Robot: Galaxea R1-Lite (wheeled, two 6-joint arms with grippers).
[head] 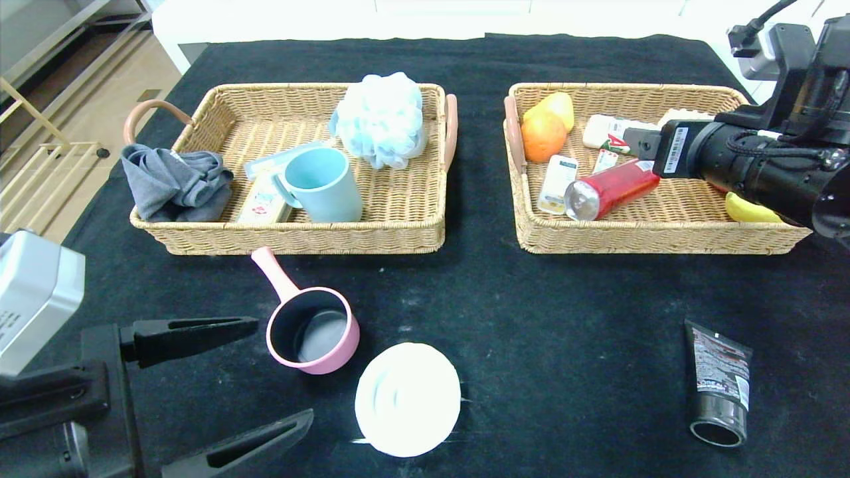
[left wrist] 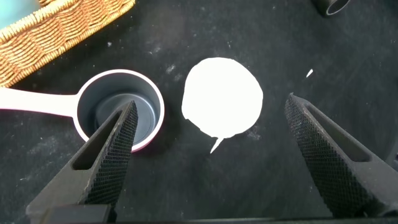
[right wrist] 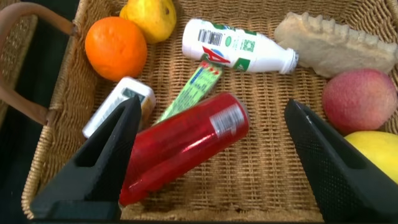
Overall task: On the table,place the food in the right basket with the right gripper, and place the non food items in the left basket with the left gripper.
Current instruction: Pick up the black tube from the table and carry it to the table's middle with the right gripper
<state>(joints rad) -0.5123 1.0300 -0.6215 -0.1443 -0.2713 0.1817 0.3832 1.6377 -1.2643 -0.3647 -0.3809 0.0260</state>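
1. The right pincer [right wrist: 208, 155] is hanging spread apart over the red soda can [head: 611, 188], lying in the right tan wicker basket [head: 664, 236], probably just released.
2. The left pincer [head: 265, 372] is gaping beside the small pink pot [head: 312, 330], which is sitting on the black-cloth bench [head: 544, 332] below the left basket [head: 299, 239].

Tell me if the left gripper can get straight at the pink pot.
Probably yes. The left gripper is open beside the pink pot, which sits upright on the table; nothing lies between them.
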